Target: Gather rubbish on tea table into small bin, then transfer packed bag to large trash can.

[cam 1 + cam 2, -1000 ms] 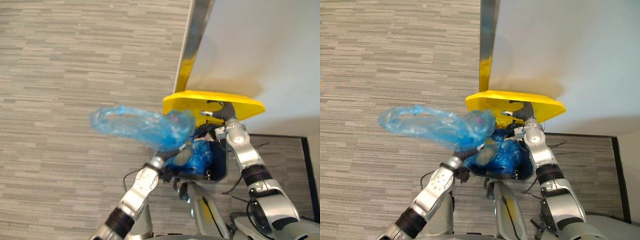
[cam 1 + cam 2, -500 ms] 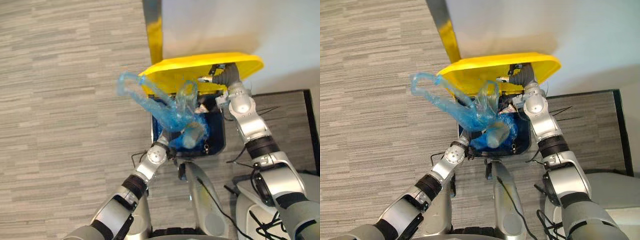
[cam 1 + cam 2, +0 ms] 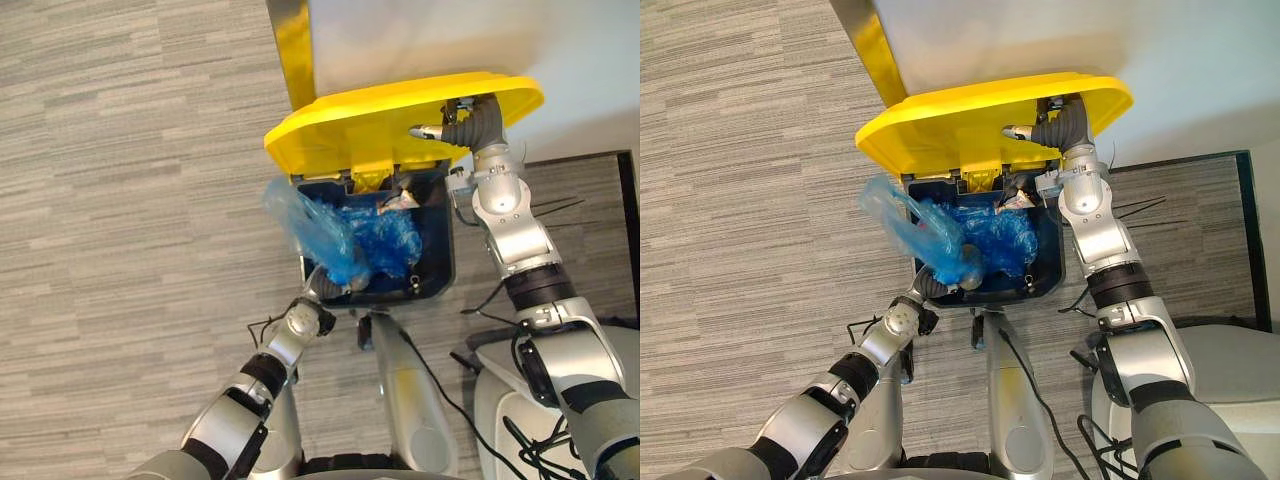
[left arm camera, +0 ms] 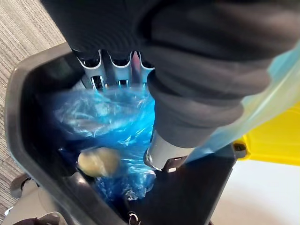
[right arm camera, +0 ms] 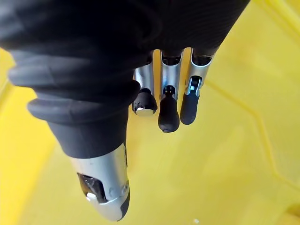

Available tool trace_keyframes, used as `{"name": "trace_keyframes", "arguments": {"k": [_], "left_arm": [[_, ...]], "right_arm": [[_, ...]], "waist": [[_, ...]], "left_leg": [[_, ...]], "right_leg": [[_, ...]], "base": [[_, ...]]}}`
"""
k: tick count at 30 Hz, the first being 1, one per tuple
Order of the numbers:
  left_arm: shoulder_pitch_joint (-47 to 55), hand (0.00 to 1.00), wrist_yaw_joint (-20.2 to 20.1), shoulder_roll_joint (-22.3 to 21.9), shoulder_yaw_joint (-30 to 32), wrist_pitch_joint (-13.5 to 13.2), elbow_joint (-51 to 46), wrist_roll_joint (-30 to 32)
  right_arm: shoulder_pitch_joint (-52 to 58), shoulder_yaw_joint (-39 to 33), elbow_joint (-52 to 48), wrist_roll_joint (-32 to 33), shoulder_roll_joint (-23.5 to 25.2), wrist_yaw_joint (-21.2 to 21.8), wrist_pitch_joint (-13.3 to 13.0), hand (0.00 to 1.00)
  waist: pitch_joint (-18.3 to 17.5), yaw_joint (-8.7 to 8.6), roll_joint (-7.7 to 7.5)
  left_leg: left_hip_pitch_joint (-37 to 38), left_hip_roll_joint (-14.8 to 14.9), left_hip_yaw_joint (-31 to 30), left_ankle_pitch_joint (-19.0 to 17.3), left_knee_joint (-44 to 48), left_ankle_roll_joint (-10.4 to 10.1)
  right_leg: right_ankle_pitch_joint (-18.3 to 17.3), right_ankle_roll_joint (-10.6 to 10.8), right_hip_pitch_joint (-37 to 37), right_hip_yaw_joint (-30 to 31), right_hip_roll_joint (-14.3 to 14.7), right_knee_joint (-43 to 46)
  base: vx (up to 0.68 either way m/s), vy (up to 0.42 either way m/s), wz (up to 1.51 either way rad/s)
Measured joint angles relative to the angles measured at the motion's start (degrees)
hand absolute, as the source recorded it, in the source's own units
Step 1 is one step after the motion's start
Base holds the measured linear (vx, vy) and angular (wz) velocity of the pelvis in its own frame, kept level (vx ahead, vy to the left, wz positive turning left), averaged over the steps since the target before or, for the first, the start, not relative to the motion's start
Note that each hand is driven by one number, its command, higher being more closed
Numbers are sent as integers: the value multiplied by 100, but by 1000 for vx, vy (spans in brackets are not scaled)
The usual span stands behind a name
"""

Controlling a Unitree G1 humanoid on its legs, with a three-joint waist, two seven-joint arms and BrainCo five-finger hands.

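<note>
L arm reaches fwd and down, elbow bent, wrist at the near-left corner of the large trash can (image 3: 445, 255). Left hand (image 3: 328, 286) sits just inside the near rim, palm down into the can. In the L wrist view its fingers (image 4: 101, 70) curl down into blue film, tips buried, thumb beside them. It's letting go of the neck of the blue bag (image 3: 375, 235).

Bag is mostly inside the can: the bulk lies crumpled across the middle and right. One loose flap rises from the hand and spills over the left rim, hanging outside above the carpet (image 3: 130, 200). A taut paler strip of film runs out past the thumb. A pale lump (image 4: 98, 161) shows through the plastic low in the can, near the near wall.

R arm stretches up along the can's right side, forearm nearly straight, wrist bent back. Right hand (image 3: 470, 125) is up under the raised yellow lid (image 3: 370, 120), near its right end. In the R wrist view the fingers (image 5: 168, 112) are loosely bent, dark tips toward the lid's underside, thumb straight. It grips nothing.

Lid is tilted up off the far rim, and the can's mouth is uncovered.
</note>
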Motion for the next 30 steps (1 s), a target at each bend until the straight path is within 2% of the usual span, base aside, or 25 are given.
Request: {"name": "trace_keyframes", "arguments": {"k": [6, 9, 11, 14, 16, 17, 18, 19, 20, 21, 22, 24, 25, 27, 28, 30], "left_arm": [[552, 0, -16, 64, 87, -2, -339, -4], [861, 0, -122, 198, 122, -5, -639, -10], [999, 0, -136, 321, 213, -18, -799, -16], [1386, 0, -143, 422, 508, -82, -1028, -209], [1719, 0, -156, 523, 775, -103, -1150, -358], [2148, 0, -218, 681, 1107, -116, -1214, -506], [2332, 0, -239, 757, 1228, -118, -1260, -572], [2732, 0, -247, 885, 1449, -118, -1421, -683], [3109, 0, -255, 934, 1644, -128, -1570, -749], [3260, 0, -262, 964, 1779, -134, -1614, -818], [3542, 0, -304, 1001, 2048, -133, -1694, -974], [3963, 0, -387, 1059, 2285, -137, -2001, -1159], [4240, 0, -434, 1068, 2410, -156, -2285, -1193], [4461, 0, -527, 1053, 2542, -173, -2551, -1196], [4523, 0, -607, 872, 2595, -174, -2610, -1198], [4713, 0, -684, 619, 2609, -212, -2740, -1218]], "right_arm": [[1026, -154, -485, -129, 16, 40, -2, 0], [1656, -154, -687, -332, 80, 252, -4, 0], [1999, -160, -790, -347, 221, 324, -5, 0], [2892, -246, -857, -347, 754, 493, -37, 0], [3323, -255, -801, -354, 1000, 634, -35, 0], [3752, -255, -793, -427, 1210, 751, -21, 0], [3911, -257, -794, -481, 1266, 800, -16, 0], [4197, -263, -795, -556, 1306, 880, -18, 0], [4461, -281, -790, -563, 1308, 932, -20, 0], [4582, -321, -782, -570, 1308, 990, -21, 0], [4863, -399, -720, -622, 1318, 1062, -21, 0], [5373, -594, -588, -740, 1392, 1162, -42, 0], [5674, -740, -452, -775, 1473, 1222, -63, 0], [5972, -962, -222, -776, 1535, 1258, -73, 0], [6072, -1156, -16, -774, 1540, 1255, -69, 0], [6268, -1304, 165, -762, 1526, 1250, -84, 0]], "waist": [[-1, 44, 1], [-6, 41, 2], [-9, 73, 0], [-44, 187, -23], [-211, 229, -85], [-420, 288, -208], [-486, 304, -264], [-612, 367, -329], [-719, 415, -369], [-743, 409, -371], [-813, 359, -363], [-1043, 344, -341], [-1214, 340, -451], [-1331, 340, -532], [-1420, 275, -459], [-1750, 273, -424]], "left_leg": [[351, -67, -49, 4, -93, 11], [614, -64, -126, 1, 13, 12], [695, -57, -126, -44, 197, 90], [890, -104, -49, -125, 480, 238], [987, -172, 45, -143, 464, 279], [1093, -284, 245, -71, 349, 398], [1166, -306, 351, -15, 291, 484], [1299, -275, 557, 92, 112, 612], [1356, -249, 816, 230, -111, 750], [1407, -240, 879, 274, -197, 784], [1563, -227, 922, 371, -420, 826], [1598, -205, 917, 527, -696, 798], [1563, -216, 901, 569, -757, 761], [1475, -289, 822, 650, -834, 662], [1487, -333, 748, 869, -1089, 581], [1516, -335, 863, 1188, -1597, 528]], "right_leg": [[-63, 77, 378, -60, -110, 63], [-142, 123, 746, -201, -189, 117], [-143, 125, 934, -241, -211, 132], [-87, 189, 1310, -251, -297, 45], [54, 330, 1414, -152, -300, -186], [279, 406, 1511, -46, -332, -484], [356, 380, 1594, -24, -355, -662], [363, 449, 1718, -165, -453, -946], [281, 301, 1567, -220, -561, -498], [236, 184, 1486, -173, -610, -11], [122, 102, 1458, -141, -666, 995], [-135, 154, 1695, -75, -679, 1922], [-201, 193, 2007, 30, -695, 2232], [-521, 380, 2249, 104, -672, 1908], [-555, 417, 2397, 67, -599, 1496], [-643, 295, 2592, 31, -494, 606]], "base": [[15, 27, 12], [-17, 32, 25], [-45, 58, 14], [-96, 106, 7], [-113, 161, -26], [-87, 180, -38], [-118, 215, -68], [-157, 141, -82], [-178, 127, -81], [-182, 103, -57], [-100, 93, -24], [-32, 39, -7], [-5, -66, -1], [-21, -126, 9], [-12, -99, 17], [51, -84, -16]]}}
